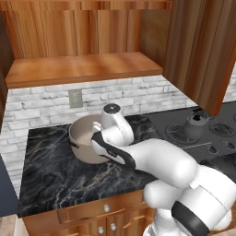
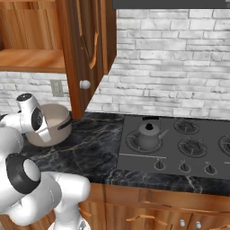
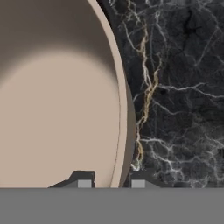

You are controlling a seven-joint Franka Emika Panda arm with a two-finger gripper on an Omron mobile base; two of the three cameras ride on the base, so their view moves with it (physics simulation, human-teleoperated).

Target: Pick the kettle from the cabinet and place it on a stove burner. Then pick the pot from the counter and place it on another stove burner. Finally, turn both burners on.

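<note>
- Currently on step two: kettle already sits on the front-left stove burner, cabinet shelf bare.
- Pot sits on the counter, left of the cooktop, near the backsplash.
- Gripper straddles the pot rim: one fingertip inside the bowl, one outside over the marble. Jaws look still open around the wall, so I read it as not yet clamped on the rim.
- Handling guess: rigid metal, thin smooth wall, noticeably bulkier than the kettle. A one-sided rim pinch will probably let it tilt or swing.
- Grip deep on the rim, lift slow and level.
- Target: any free burner; keep clear of the open cabinet door.
</note>
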